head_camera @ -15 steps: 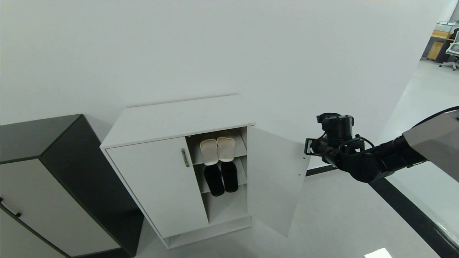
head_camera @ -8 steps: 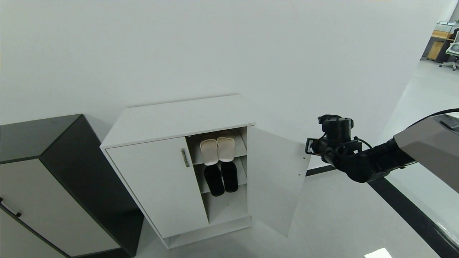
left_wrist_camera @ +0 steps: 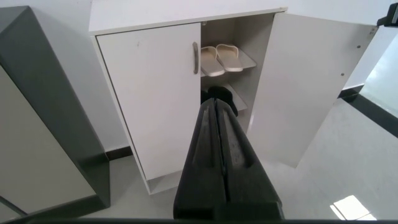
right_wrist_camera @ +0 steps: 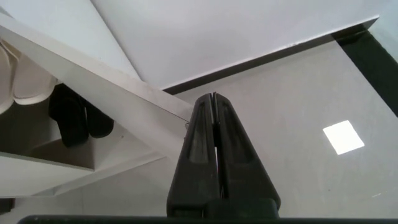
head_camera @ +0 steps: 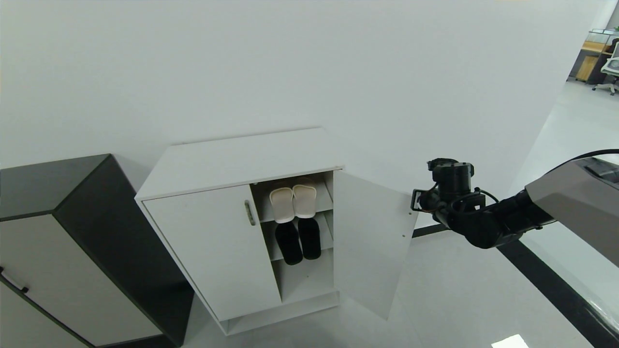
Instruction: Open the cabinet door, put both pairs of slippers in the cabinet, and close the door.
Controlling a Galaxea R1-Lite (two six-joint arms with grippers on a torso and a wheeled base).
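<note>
Lowered slightly, the right claw (head_camera: 415, 199), closed tight and empty, sits just beside the open cabinet door (head_camera: 372, 241).

Floor: the glossy pale grey floor (head_camera: 459, 290) in front of me carries the white two-door cabinet (head_camera: 232, 159) and, just to its left, a black-sided cabinet (head_camera: 96, 227); a black floor stripe (head_camera: 551, 285) runs along the right.
Upper shelf: the white upper shelf (head_camera: 325, 202) holds the cream pair of slippers (head_camera: 293, 203), side by side.
Middle shelf: the white middle shelf (head_camera: 327, 236) holds the black pair of slippers (head_camera: 299, 240), side by side.
</note>
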